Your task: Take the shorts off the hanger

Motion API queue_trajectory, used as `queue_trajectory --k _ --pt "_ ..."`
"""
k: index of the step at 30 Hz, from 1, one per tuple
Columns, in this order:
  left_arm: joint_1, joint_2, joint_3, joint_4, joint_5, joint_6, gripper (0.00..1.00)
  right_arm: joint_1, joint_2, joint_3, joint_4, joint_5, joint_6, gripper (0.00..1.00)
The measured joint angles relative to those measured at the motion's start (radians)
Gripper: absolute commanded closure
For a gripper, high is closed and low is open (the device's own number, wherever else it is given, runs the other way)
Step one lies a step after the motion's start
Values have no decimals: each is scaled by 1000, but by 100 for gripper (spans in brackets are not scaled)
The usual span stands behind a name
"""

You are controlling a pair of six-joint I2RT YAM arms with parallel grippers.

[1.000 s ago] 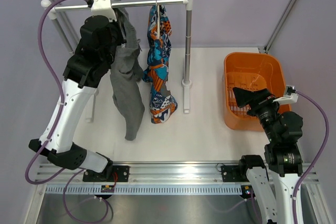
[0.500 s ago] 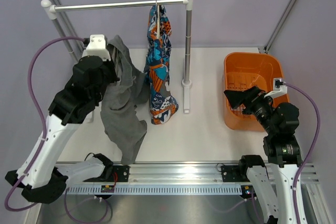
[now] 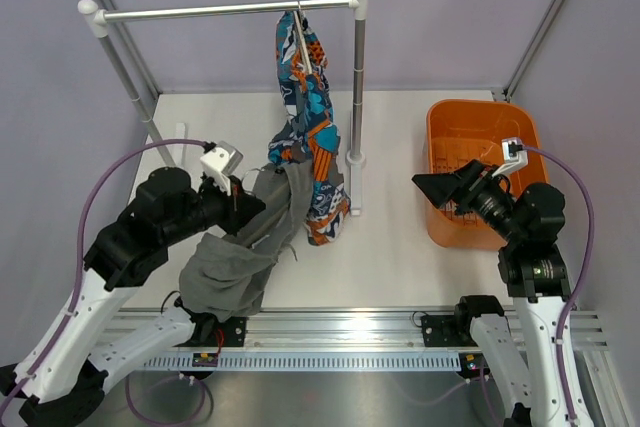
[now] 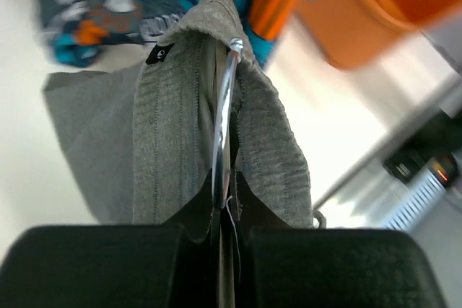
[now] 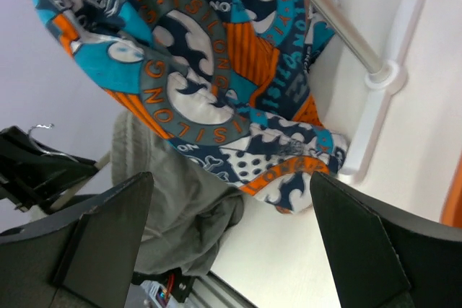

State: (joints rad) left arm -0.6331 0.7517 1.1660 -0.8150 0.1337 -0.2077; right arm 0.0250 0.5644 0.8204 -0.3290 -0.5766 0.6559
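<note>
With our left gripper [image 4: 224, 230] we grip the wire hook [image 4: 224, 110] of the grey shorts [image 3: 238, 259], jaws pinched tight. Our right gripper [image 3: 436, 188] has its jaws spread wide, touching nothing. The shorts [image 3: 306, 117] hang from the hanger [image 3: 300, 39] in our left gripper.

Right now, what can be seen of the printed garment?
The garment is floppy cloth printed in teal, orange, white and black. It hangs bunched and twisted from a thin pale hanger hooked on the rail, just left of the post. Its lower hem reaches down near the post's foot. The grey shorts, gripped by the left gripper, lie against its lower left side. The right gripper is open, apart from them.
</note>
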Motion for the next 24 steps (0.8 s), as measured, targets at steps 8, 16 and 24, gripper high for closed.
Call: queue_trajectory --k 8,16,24 --pt "-184 50 -30 74 93 13 100 34 -20 23 43 -89 37 7" --pt "-399 260 -25 172 -41 13 100 321 63 86 -6 39 9 12" --pt "-435 427 69 184 -272 12 100 643 273 195 -171 404 -44 16"
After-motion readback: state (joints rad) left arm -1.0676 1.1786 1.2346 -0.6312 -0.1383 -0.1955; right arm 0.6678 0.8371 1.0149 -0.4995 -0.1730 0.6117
